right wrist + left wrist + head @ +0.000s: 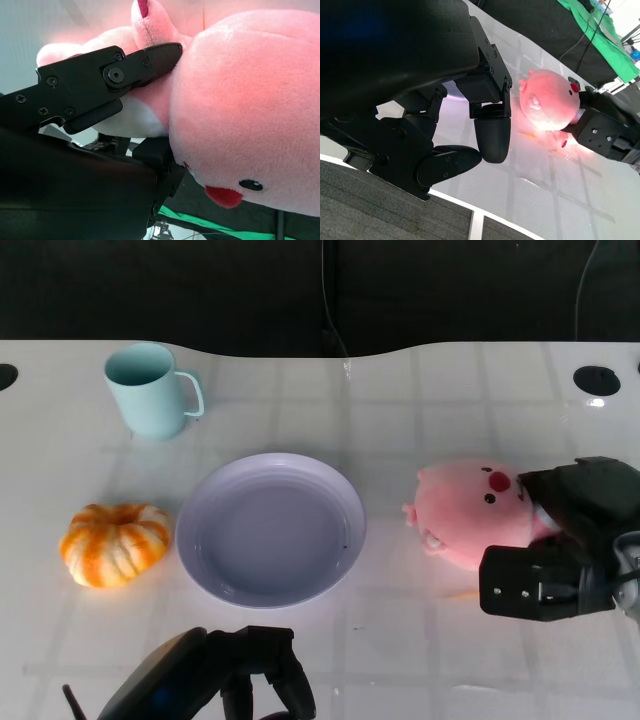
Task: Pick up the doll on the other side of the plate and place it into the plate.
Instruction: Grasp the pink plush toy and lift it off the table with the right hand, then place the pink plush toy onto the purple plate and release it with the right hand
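Note:
The pink plush doll point(465, 515) lies on the white table to the right of the lavender plate point(205, 560), which holds nothing. My right hand point(560, 560) grips the doll from its right side, with black fingers in front of and behind it. In the right wrist view a finger point(110, 80) presses into the doll point(250, 100). My left hand point(230, 675) hovers low by the near edge, in front of the plate, its fingers curled in with nothing in them. The left wrist view shows that hand point(470, 125), with the doll point(550, 100) and my right hand point(605, 130) beyond it.
A light blue mug point(150, 390) stands behind the plate to the left. An orange and white pumpkin point(113, 543) sits left of the plate. Dark round holes point(597, 380) mark the table's far corners. A black cable point(330, 300) hangs behind the table.

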Motion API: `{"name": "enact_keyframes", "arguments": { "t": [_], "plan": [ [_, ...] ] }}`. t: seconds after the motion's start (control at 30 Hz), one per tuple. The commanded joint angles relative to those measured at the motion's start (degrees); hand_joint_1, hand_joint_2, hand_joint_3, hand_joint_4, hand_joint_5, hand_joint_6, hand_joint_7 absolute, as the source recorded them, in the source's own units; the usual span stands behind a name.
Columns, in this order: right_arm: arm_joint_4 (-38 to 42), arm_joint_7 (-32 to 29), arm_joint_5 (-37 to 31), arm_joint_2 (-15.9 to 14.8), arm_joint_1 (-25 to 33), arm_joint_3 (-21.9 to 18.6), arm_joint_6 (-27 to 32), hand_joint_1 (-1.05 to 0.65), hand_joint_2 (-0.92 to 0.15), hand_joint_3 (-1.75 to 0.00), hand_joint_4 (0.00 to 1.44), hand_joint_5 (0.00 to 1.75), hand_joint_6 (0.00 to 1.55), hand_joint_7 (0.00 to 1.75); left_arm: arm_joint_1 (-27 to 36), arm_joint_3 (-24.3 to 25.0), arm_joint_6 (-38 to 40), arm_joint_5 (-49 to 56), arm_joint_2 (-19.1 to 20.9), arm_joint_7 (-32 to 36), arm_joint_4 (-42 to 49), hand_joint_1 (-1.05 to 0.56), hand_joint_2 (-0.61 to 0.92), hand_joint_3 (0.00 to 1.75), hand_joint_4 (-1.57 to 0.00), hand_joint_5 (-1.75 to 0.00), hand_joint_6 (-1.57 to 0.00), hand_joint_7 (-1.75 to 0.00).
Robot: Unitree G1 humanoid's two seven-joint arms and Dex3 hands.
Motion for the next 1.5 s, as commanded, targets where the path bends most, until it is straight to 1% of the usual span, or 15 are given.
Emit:
{"name": "enact_keyframes", "arguments": {
  "t": [0.03,0.07,0.13,0.23,0.3,0.37,0.47,0.5,0.57,0.6,0.7,0.8,1.1,1.43,1.5],
  "plan": [
    [0.14,2.89,0.54,-0.11,1.19,0.42,1.57,-0.31,-0.92,-0.24,0.69,1.48,1.21,0.17,-0.31,0.45,0.96,-0.02,0.63,-0.03,-0.55,-0.26,0.64,0.83,-0.73,-1.69,-0.77,-1.21],
    [-0.54,3.05,1.04,-0.13,1.20,0.02,1.79,-0.31,-0.92,-0.25,0.71,1.32,1.17,0.17,-0.44,0.48,1.22,-0.12,0.62,-0.13,-0.65,-0.25,0.65,0.82,-0.72,-1.71,-0.75,-1.23],
    [-1.99,2.88,1.79,-0.22,1.36,-0.68,2.30,-0.32,-0.92,-0.23,0.76,1.22,1.17,0.17,-0.67,0.49,1.42,-0.18,0.69,-0.23,-0.74,-0.25,0.67,0.81,-0.70,-1.73,-0.73,-1.25],
    [-5.30,1.67,2.83,-0.51,2.37,-1.91,2.45,-0.29,-0.92,-0.16,0.80,1.37,1.20,0.20,-0.96,0.50,1.54,-0.20,0.75,-0.26,-0.60,-0.24,0.68,0.79,-0.68,-1.74,-0.71,-1.28],
    [-7.71,0.88,3.51,-0.70,3.21,-3.00,2.51,-0.28,-0.92,-0.12,0.80,1.49,1.10,0.49,-1.13,0.58,1.67,-0.35,0.76,-0.32,-0.51,-0.24,0.68,0.79,-0.68,-1.74,-0.70,-1.29],
    [-10.34,0.38,4.21,-0.89,4.06,-4.32,2.91,-0.28,-0.92,-0.11,0.83,1.37,1.07,0.44,-1.35,0.65,1.91,-0.52,0.80,-0.43,-0.43,-0.23,0.68,0.79,-0.67,-1.75,-0.69,-1.31],
    [-14.58,-0.80,5.55,-1.13,5.41,-6.89,3.63,-0.28,-0.92,-0.11,0.83,1.50,1.15,0.31,-1.78,0.69,2.54,-0.70,1.02,-0.78,-0.41,-0.24,0.69,0.78,-0.66,-1.75,-0.68,-1.32],
    [-15.52,-1.13,5.86,-1.18,5.71,-7.63,3.60,-0.27,-0.89,-0.17,0.82,1.65,1.09,0.55,-1.89,0.71,2.63,-0.81,1.11,-0.88,-0.42,-0.24,0.69,0.78,-0.66,-1.75,-0.68,-1.33],
    [-17.55,-2.81,6.86,-1.30,6.34,-9.48,2.73,-0.25,-0.79,-0.34,0.84,1.72,0.92,1.02,-2.08,0.67,3.32,-0.89,1.21,-1.08,-0.76,-0.24,0.69,0.77,-0.65,-1.75,-0.67,-1.33],
    [-18.36,-3.44,7.22,-1.35,6.55,-10.19,2.29,-0.23,-0.62,-0.66,0.86,1.74,0.82,1.33,-2.13,0.66,3.81,-0.95,1.24,-1.19,-1.02,-0.24,0.69,0.76,-0.65,-1.75,-0.66,-1.33],
    [-21.51,-3.05,7.88,-1.65,6.74,-12.06,2.27,-0.23,-0.46,-1.03,0.87,1.75,0.72,1.64,-2.25,0.61,5.00,-1.37,1.33,-1.49,-1.74,-0.24,0.68,0.76,-0.65,-1.75,-0.66,-1.34],
    [-25.99,-1.41,8.71,-1.82,7.33,-13.68,2.73,-0.24,-0.40,-1.18,0.90,1.75,0.71,1.71,-2.09,0.36,6.45,-1.19,1.19,-1.48,-2.55,-0.22,0.69,0.75,-0.66,-1.75,-0.66,-1.35],
    [-33.92,2.56,9.48,-0.67,6.87,-14.75,2.82,-0.19,-0.36,-1.22,0.93,1.75,0.71,1.75,-2.61,-0.16,4.27,-0.71,1.32,-0.81,-0.87,-0.22,0.69,0.74,-0.65,-1.75,-0.65,-1.35],
    [-29.46,6.30,9.82,5.04,-2.21,-11.12,-0.31,-0.25,-0.42,-1.10,0.94,1.75,0.69,1.74,-3.15,-0.16,3.05,-0.93,0.44,-0.27,1.06,-0.21,0.69,0.73,-0.66,-1.75,-0.67,-1.33],
    [-28.11,7.13,9.63,6.97,-4.02,-9.96,0.00,-0.27,-0.49,-0.98,0.92,1.75,0.72,1.62,-3.09,-0.36,2.63,-0.39,0.51,-0.06,1.09,-0.22,0.69,0.72,-0.66,-1.75,-0.67,-1.33]
  ]
}}
